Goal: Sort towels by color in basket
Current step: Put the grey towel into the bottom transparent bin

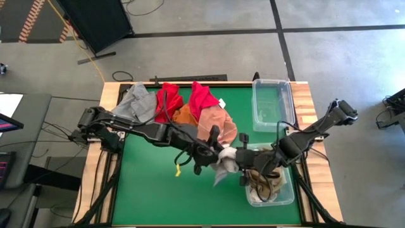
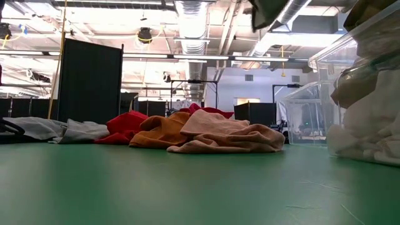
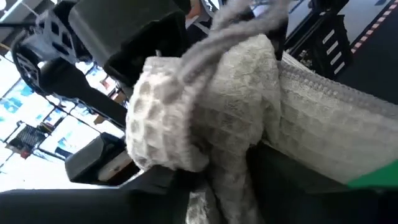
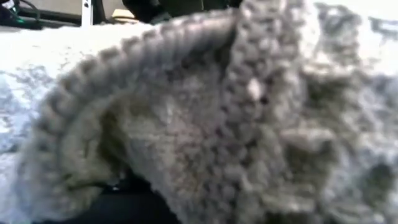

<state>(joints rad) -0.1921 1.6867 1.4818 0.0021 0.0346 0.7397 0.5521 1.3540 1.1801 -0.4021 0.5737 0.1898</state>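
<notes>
From above, my left gripper (image 1: pixel 218 158) is over the green table (image 1: pixel 152 190), letting go of a pale grey towel (image 1: pixel 224 163) that hangs down from it. My right gripper (image 1: pixel 253 172) is just beside it, right at the edge of the near bin (image 1: pixel 288 190), which has light and brown towels inside. I cannot tell if my right fingers are open or closed. Behind my left gripper is the pile of towels (image 1: pixel 183 107): grey, red, orange and pink. The far bin (image 1: pixel 273 104) sits behind my right gripper. My two arms are very close, so they could bump. The towel could also catch on the bin's edge and slide out.

From the table's level, the pile (image 2: pixel 187 134) lies flat and well apart from the near bin (image 2: pixel 369 94). I think a loose towel corner could drag back onto the table.

From my left wrist, the waffle-knit towel (image 3: pixel 211 118) is bunched up in my opening grip. If both grippers pull at once, it could stretch or slip.

From my right wrist, soft towel (image 4: pixel 199 112) fills almost everything. I cannot see my own fingers, so I could grab wrong.
</notes>
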